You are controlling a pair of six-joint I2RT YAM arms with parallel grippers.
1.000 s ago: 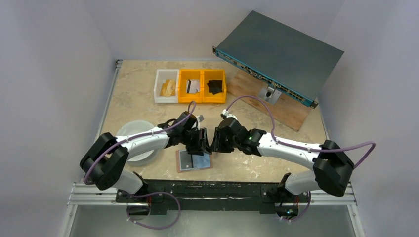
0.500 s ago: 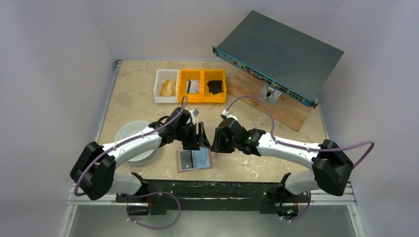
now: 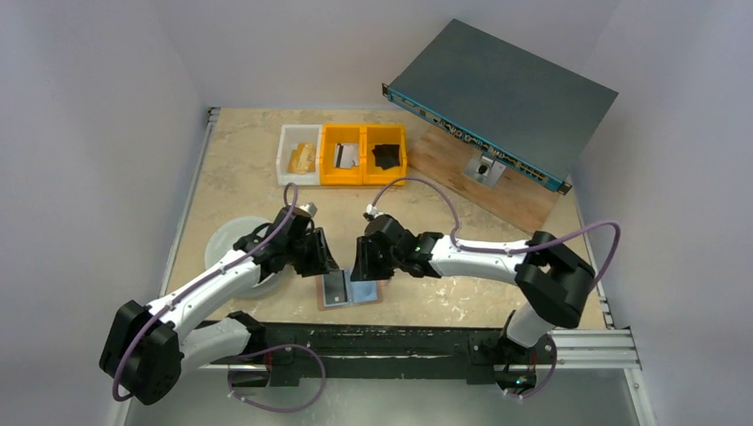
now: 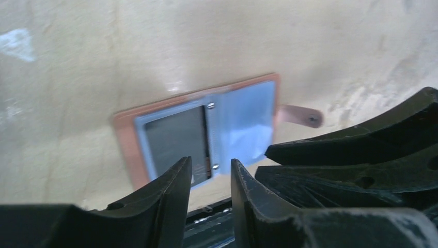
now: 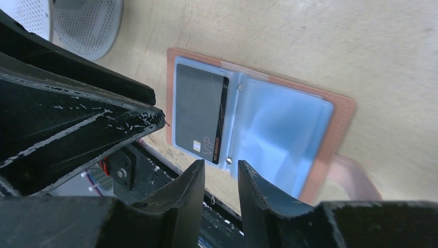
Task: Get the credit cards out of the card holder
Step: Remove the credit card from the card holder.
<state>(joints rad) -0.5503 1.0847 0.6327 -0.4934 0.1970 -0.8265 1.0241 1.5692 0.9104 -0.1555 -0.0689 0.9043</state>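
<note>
The card holder (image 3: pixel 353 294) lies open and flat near the table's front edge, pinkish-tan with pale blue inner faces (image 5: pixel 284 129) and a snap tab (image 4: pixel 302 114). A dark grey credit card (image 5: pixel 199 111) marked VIP sits in its left pocket (image 4: pixel 175 139). My left gripper (image 3: pixel 321 256) hovers just off the holder's upper left corner, open with a narrow gap and nothing between its fingers (image 4: pixel 210 170). My right gripper (image 3: pixel 360 264) hangs over the holder's far edge, also open and holding nothing (image 5: pixel 219 173). The two grippers stand close together.
A white plate (image 3: pixel 233 240) lies left of the holder, under the left arm. At the back stand a white bin (image 3: pixel 299 155) and two yellow bins (image 3: pixel 342 155). A grey rack unit (image 3: pixel 502 89) rests on a wooden block at back right. A black rail (image 3: pixel 373 333) borders the front.
The left gripper has drawn back to the left, off the card holder, its jaws narrowing. The right gripper has moved left over the holder's far edge.
</note>
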